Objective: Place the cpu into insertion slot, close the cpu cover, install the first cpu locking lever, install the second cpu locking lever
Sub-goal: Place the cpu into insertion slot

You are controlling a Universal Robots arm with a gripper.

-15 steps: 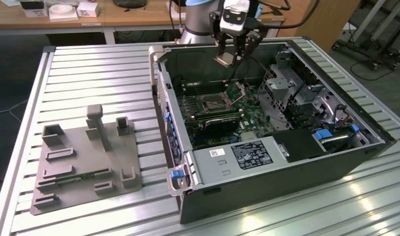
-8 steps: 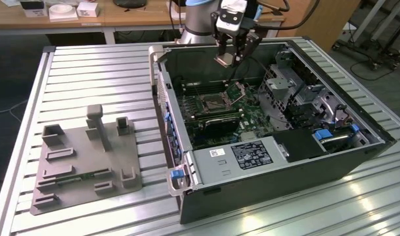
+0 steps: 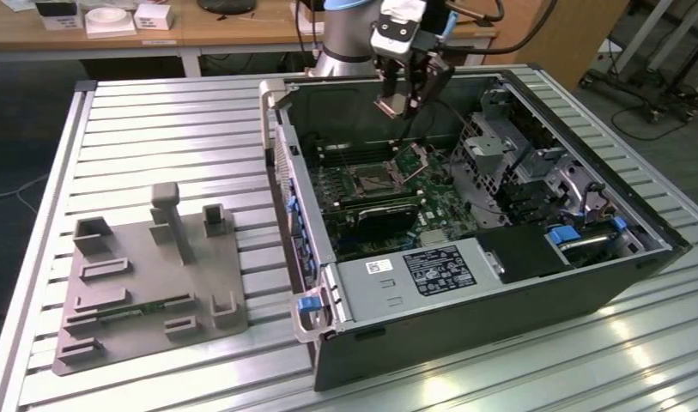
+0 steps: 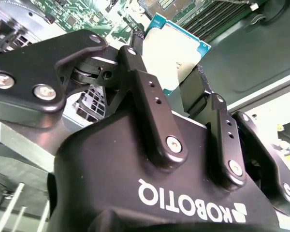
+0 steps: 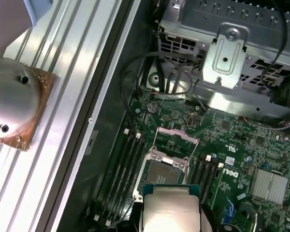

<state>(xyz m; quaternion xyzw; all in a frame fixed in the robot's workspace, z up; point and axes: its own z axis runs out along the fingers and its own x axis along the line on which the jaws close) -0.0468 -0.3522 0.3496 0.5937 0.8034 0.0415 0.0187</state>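
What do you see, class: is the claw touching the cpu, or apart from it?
Touching. In the second wrist view the fingers of the claw clamp opposite edges of the cpu, holding it above the motherboard.

Gripper [image 4: 169, 58] apparently clamped, pointing down

There is one worktop [image 3: 154, 120]. On it sit one open computer case [image 3: 498, 313] and one grey plastic tray [image 3: 142, 292]. The tray is near the worktop's edge at the exterior view's left. Inside the case is one green board [image 5: 232, 140]. It has one insertion slot [image 5: 160, 175] and one cpu cover [image 5: 176, 137]. There is one cpu [image 5: 170, 212]. There is one pincer [image 4: 166, 63] with two black fingers [image 4: 152, 111].
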